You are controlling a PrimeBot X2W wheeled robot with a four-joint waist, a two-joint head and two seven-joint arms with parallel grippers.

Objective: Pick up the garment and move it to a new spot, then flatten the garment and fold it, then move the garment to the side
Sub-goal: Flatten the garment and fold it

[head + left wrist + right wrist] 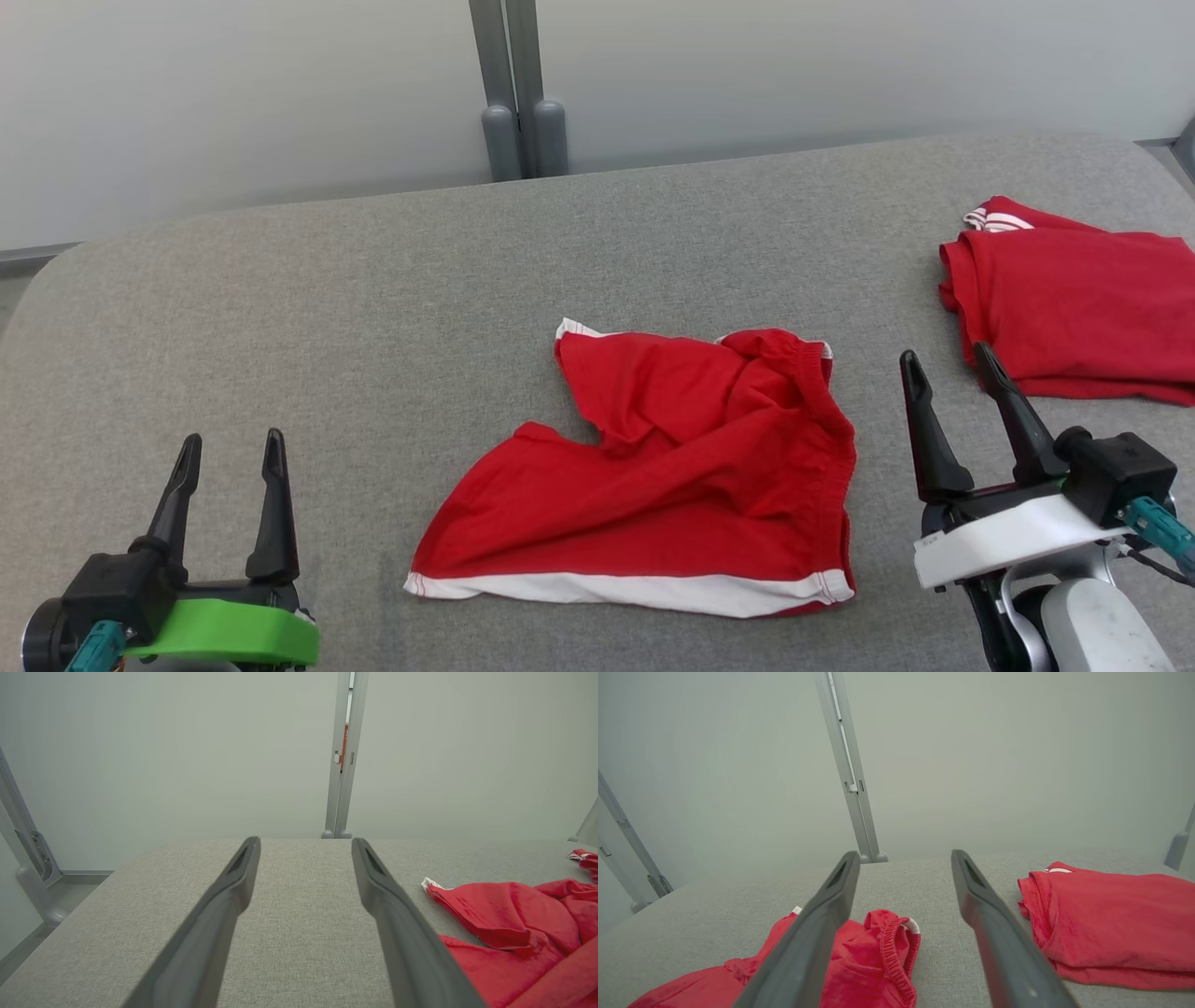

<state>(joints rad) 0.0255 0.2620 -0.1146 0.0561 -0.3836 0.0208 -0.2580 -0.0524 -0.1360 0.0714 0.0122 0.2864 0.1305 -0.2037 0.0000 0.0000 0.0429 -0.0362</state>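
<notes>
Two items: crumpled white-trimmed red cloth shorts (pixel 653 476), centre, awaiting pickup; folded red garment (pixel 1074 308), far right, seemingly set aside. Left gripper (pixel 232 439) and right gripper (pixel 946 353) flank the shorts, wide open, empty.

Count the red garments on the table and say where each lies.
2. Crumpled red shorts lie in the middle; a folded red garment sits at the far right, partly out of frame.

Folded garment (pixel 1074 308), right edge off-frame

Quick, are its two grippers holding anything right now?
Left gripper: open, holding nothing.
Right gripper: open, holding nothing.
</notes>
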